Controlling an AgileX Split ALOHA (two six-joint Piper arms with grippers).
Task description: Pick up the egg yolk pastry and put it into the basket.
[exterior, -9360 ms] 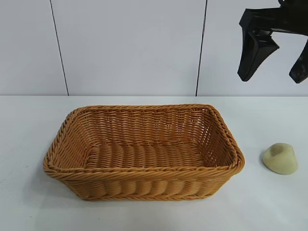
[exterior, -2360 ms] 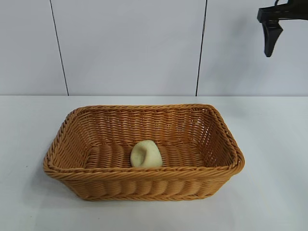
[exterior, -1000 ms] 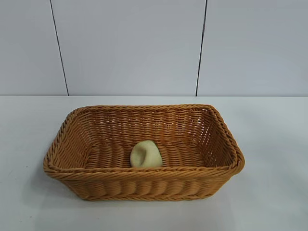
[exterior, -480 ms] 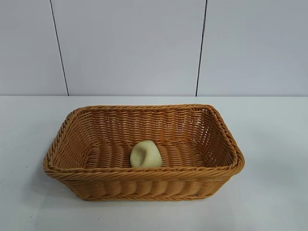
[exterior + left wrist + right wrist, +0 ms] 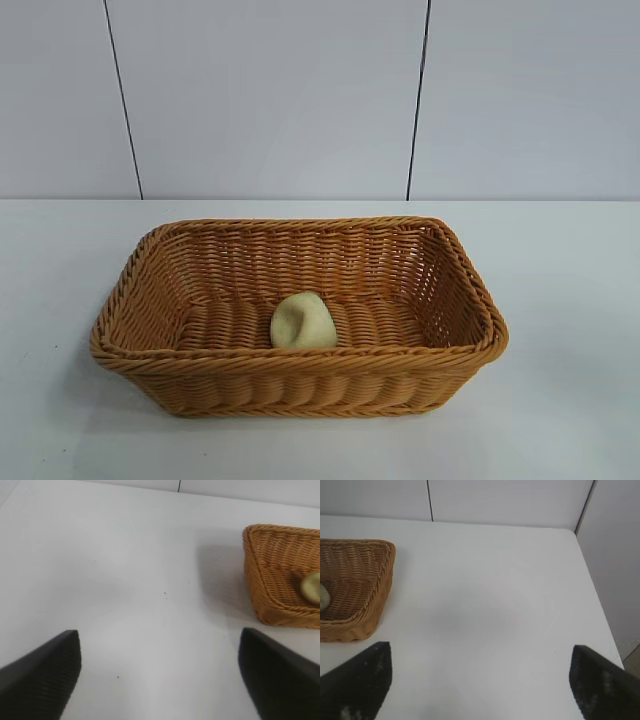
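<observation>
- The wall (image 5: 270,100) behind is made of pale panels, with dark thin seams that run down to the bench.
- The bench (image 5: 560,400) is white and flat; it carries the basket, and some tiny dark specks show on it in the left wrist view.
- The basket (image 5: 300,362) stands about in the middle of the bench. It is woven, orange-tan, rectangular, with sloping sides and a thick braided rim (the long side faces the exterior camera).
- The left tool (image 5: 160,680) hangs over bare bench, well apart from the basket. Its two dark fingers (image 5: 42,672) stand wide apart and nothing is between them. One corner of the basket shows farther off in this view.
- The right tool (image 5: 480,685) is also over bare bench, on the other side of the basket and apart from it. Its fingers (image 5: 600,685) are wide apart too, with nothing between them.
- The pastry (image 5: 303,322) lies inside the basket, on the woven floor, close to the near long wall and about at the middle of its length. It is a pale yellow-green lump with a shallow dent. No tool touches it.
</observation>
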